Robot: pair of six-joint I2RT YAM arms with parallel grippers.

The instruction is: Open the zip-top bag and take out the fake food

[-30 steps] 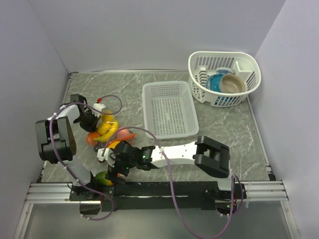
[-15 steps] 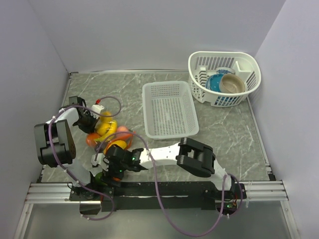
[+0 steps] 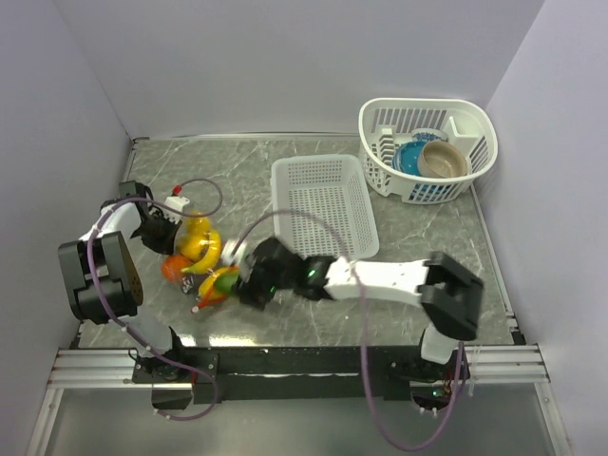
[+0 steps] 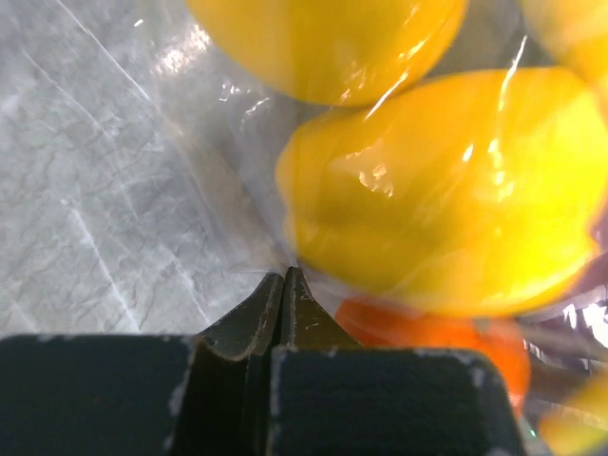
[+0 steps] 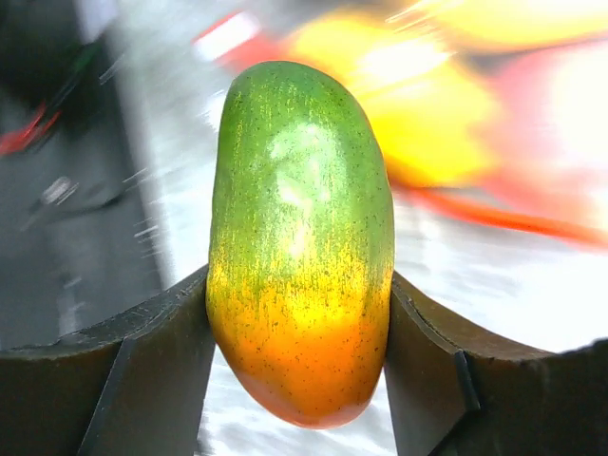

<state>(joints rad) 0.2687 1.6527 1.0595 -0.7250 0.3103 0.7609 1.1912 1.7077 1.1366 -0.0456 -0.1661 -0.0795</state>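
The zip-top bag lies at the table's left, clear and crinkly, with yellow and orange fake food still in it. My left gripper is shut on the bag's plastic at its left edge. In the left wrist view the closed fingertips pinch the clear film in front of a yellow fruit and an orange one. My right gripper is shut on a green-orange mango, held just right of the bag. The mango also shows in the top view.
A flat white slotted basket sits mid-table just behind my right arm. A white dish rack with bowls stands at the back right. Walls close in on the left and right; the arm bases run along the front edge.
My right gripper reached to the front edge, closed on the mango there and carried it back and right, beside the bag. My left gripper shifted slightly left with the bag.
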